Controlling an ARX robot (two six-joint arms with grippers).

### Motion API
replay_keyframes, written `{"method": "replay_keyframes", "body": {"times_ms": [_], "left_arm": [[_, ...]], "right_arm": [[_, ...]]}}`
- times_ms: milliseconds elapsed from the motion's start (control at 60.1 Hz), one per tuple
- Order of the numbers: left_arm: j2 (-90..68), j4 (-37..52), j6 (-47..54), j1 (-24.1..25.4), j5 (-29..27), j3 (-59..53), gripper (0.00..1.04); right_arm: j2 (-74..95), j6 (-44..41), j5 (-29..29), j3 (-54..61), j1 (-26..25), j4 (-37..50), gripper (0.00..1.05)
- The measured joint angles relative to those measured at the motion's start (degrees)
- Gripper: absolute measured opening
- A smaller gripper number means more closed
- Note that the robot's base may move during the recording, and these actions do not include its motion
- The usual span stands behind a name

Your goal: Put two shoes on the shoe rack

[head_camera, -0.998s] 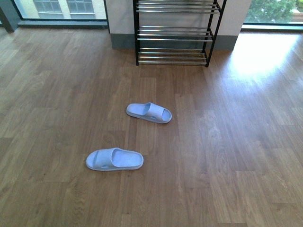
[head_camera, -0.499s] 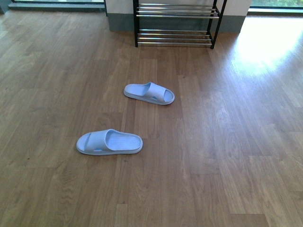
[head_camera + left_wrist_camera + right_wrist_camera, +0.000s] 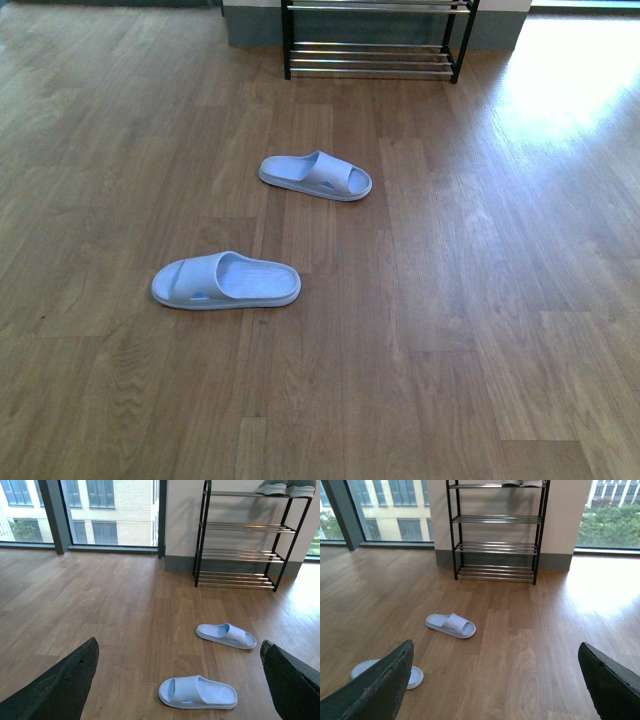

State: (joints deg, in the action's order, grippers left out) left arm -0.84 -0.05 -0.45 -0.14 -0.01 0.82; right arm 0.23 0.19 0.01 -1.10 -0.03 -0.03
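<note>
Two pale blue slide sandals lie on the wooden floor. The nearer slide (image 3: 226, 280) lies to the left; the farther slide (image 3: 315, 177) lies nearer the shoe rack (image 3: 370, 60), whose lowest tiers show at the top edge. In the left wrist view the near slide (image 3: 198, 692) lies between the fingers of my open, empty left gripper (image 3: 180, 680), with the far slide (image 3: 226, 635) and the rack (image 3: 240, 555) beyond. My right gripper (image 3: 497, 680) is open and empty over bare floor; the near slide (image 3: 412, 676) is half hidden by its finger, the far slide (image 3: 450, 625) ahead. Grey sneakers (image 3: 285, 487) sit on the rack's top tier.
The rack (image 3: 495, 545) stands against a white wall with a grey skirting. Floor-to-ceiling windows (image 3: 100, 510) flank it on both sides. A bright sunlit patch (image 3: 570, 80) lies on the floor right of the rack.
The front view has tilted down and moved closer: both slides and the rack have shifted up in the picture, and only the rack's lowest tiers remain in view.
</note>
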Motion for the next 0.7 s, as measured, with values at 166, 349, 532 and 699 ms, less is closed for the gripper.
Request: {"method": "replay_keyframes", "body": {"times_ms": [166,349,532,699], "left_arm": [[0.0,0.0,0.0,0.0,0.1,0.0,0.95],[0.0,0.0,0.0,0.0,0.0,0.0,0.95],[0.0,0.0,0.0,0.0,0.0,0.0,0.95],[0.0,0.0,0.0,0.0,0.0,0.0,0.95]], "right_arm": [[0.0,0.0,0.2,0.0,0.0,0.0,0.95],[0.0,0.0,0.1,0.0,0.0,0.0,0.95],[0.0,0.0,0.0,0.0,0.0,0.0,0.95],[0.0,0.0,0.0,0.0,0.0,0.0,0.95]]}}
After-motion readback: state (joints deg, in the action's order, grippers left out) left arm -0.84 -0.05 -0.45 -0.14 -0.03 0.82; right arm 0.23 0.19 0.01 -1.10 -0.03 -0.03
